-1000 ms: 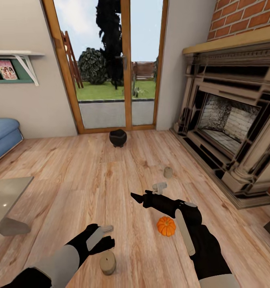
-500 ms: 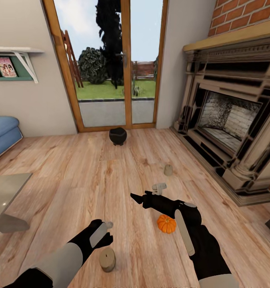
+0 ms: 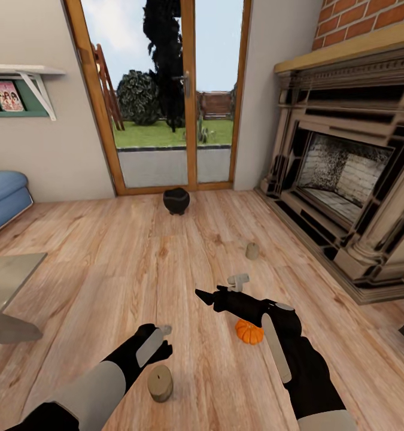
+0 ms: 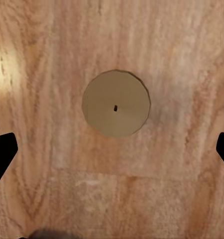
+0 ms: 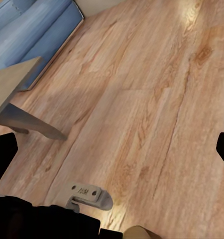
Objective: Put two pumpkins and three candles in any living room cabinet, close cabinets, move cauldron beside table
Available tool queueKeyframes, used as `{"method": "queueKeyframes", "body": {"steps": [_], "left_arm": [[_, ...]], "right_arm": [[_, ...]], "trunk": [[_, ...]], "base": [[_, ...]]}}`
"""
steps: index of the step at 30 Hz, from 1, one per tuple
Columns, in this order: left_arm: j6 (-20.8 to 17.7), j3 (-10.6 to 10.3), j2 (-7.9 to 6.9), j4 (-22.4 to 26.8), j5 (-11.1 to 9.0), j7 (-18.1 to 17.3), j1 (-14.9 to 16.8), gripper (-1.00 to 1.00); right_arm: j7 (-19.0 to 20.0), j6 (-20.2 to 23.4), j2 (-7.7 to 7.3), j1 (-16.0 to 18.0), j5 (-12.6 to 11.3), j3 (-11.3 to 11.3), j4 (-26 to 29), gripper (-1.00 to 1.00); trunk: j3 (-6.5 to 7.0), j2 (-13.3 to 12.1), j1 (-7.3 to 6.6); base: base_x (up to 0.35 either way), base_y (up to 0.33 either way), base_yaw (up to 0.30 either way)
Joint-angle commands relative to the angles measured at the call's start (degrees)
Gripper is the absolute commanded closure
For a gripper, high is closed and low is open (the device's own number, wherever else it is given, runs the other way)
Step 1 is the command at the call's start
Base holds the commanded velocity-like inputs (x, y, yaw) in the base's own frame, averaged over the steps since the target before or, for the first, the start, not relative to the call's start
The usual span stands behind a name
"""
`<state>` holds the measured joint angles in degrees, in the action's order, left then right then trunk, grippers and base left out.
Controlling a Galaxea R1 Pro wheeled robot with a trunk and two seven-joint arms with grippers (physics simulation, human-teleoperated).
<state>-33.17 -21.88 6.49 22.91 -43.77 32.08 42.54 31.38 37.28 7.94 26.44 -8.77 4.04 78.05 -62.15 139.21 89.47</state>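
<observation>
One candle (image 4: 116, 103) stands centred under wide-open, empty left hand (image 3: 157, 346), lined up for gripping; right hand (image 3: 206, 295) likewise open, empty.

Beige columned fireplace (image 3: 345, 179), glazed wooden doors (image 3: 166, 96), blue sofa (image 3: 4, 197), wall shelf with books (image 3: 16, 90), plank floor (image 3: 106, 251)

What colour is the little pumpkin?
Orange pumpkin, with darker ribs; clearest in the head view.
</observation>
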Motion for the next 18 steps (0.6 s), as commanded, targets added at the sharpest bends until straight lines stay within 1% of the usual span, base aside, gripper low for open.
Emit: {"method": "queueKeyframes", "body": {"steps": [1,7,11,18], "left_arm": [[0.1,0.0,0.00,0.2,0.0,0.0,0.0,-1.00],[1.0,-0.1,-0.21,0.4,0.0,-0.2,0.0,-1.00],[0.9,0.0,-0.64,0.4,-0.1,-0.6,0.0,-1.00],[1.2,0.0,-0.91,0.4,-0.1,-0.9,0.0,-1.00]], "right_arm": [[0.0,0.0,0.00,0.0,0.0,0.0,0.0,-1.00],[0.0,0.0,-0.01,0.0,0.0,0.0,0.0,-1.00],[0.0,0.0,0.00,0.0,0.0,0.0,0.0,-1.00],[0.0,0.1,0.05,-0.1,0.0,0.0,0.0,-1.00]], "trunk": [[-0.18,0.4,0.22],[-1.26,2.8,1.54],[-1.26,2.8,1.54],[-1.26,2.8,1.54]], "base": [[0.000,0.000,0.000],[0.000,0.000,0.000],[0.000,0.000,0.000],[0.000,0.000,0.000]]}}
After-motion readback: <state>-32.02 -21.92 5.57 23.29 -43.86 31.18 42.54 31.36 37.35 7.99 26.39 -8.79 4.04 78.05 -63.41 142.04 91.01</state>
